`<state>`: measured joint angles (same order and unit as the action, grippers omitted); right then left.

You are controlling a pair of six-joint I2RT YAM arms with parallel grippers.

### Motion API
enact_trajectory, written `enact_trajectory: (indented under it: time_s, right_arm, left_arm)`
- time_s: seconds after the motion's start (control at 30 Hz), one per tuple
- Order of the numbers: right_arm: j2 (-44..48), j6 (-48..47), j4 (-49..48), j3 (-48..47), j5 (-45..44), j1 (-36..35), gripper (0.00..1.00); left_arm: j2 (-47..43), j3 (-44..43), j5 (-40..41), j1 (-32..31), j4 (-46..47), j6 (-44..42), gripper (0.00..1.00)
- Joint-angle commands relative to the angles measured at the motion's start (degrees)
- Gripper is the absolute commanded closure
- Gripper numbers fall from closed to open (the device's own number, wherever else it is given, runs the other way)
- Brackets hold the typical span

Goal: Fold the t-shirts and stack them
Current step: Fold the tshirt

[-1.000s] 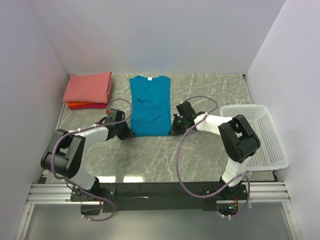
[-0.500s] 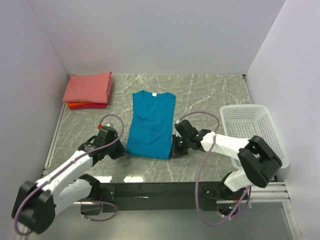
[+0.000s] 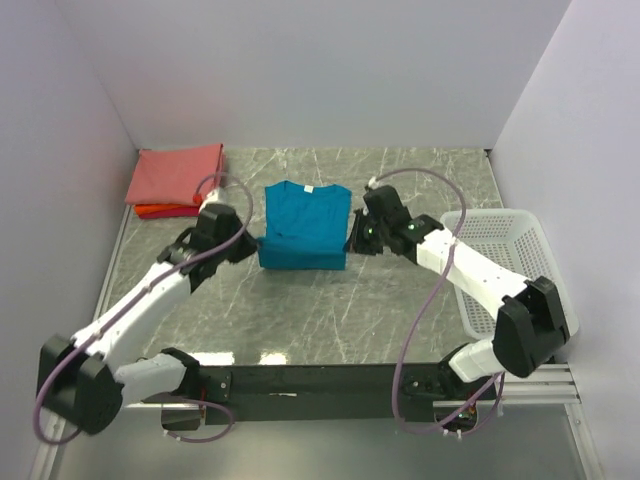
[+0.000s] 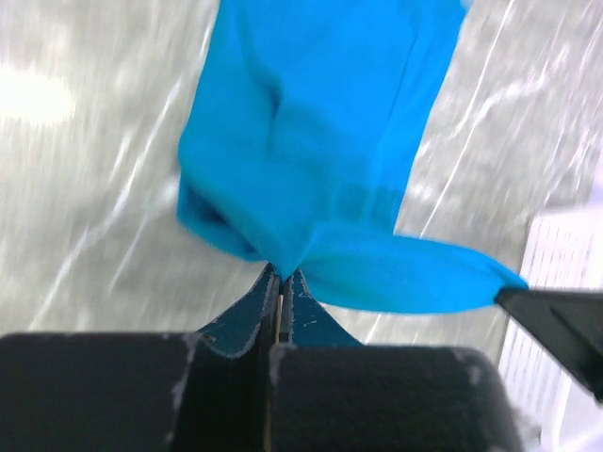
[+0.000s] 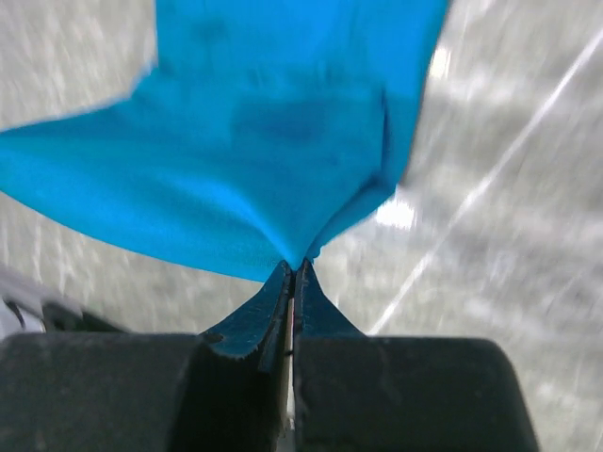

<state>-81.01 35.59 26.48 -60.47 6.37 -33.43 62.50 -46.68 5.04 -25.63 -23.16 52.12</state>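
Grey marbled table [image 3: 400, 310], pale walls [image 3: 330, 70]; teal t-shirt [image 3: 305, 215] mid-table, long axis near-to-far, collar far, near hem corners pinched tight by left gripper [image 4: 280, 278] and right gripper [image 5: 293, 271].

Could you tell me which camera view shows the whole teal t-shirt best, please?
The top external view: the teal t-shirt shows whole, held between left pincer and right pincer. Each wrist view shows it blurred and cropped, one corner pinched by its shut pincer.

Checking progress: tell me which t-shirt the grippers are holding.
The teal-blue t-shirt, pinched at its hem corners by the left gripper and right gripper; the salmon-pink t-shirt and orange-red t-shirt lie folded, stacked, untouched.
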Motion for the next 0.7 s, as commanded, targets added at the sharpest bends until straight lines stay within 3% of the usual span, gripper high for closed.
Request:
enact_trajectory:
  time_s: [0.0,0.27,0.67]
  right_arm:
    - [-3.1,-3.2,0.5,-7.4,-3.5,2.3,1.0]
    - [-10.9,-3.8,1.6,-18.5,-0.4,7.9,1.0]
    - [-21.8,-3.1,1.5,-27.6,0.3,11.6,1.0]
  left_arm:
    - [6.0,-8.4,5.3,1.2,5.0,-4.7,0.99]
    - [18.5,-19.9,4.7,4.9,8.7,-7.6,0.99]
    - [35.0,-33.0,-0.3,7.2,11.3,-10.6,0.99]
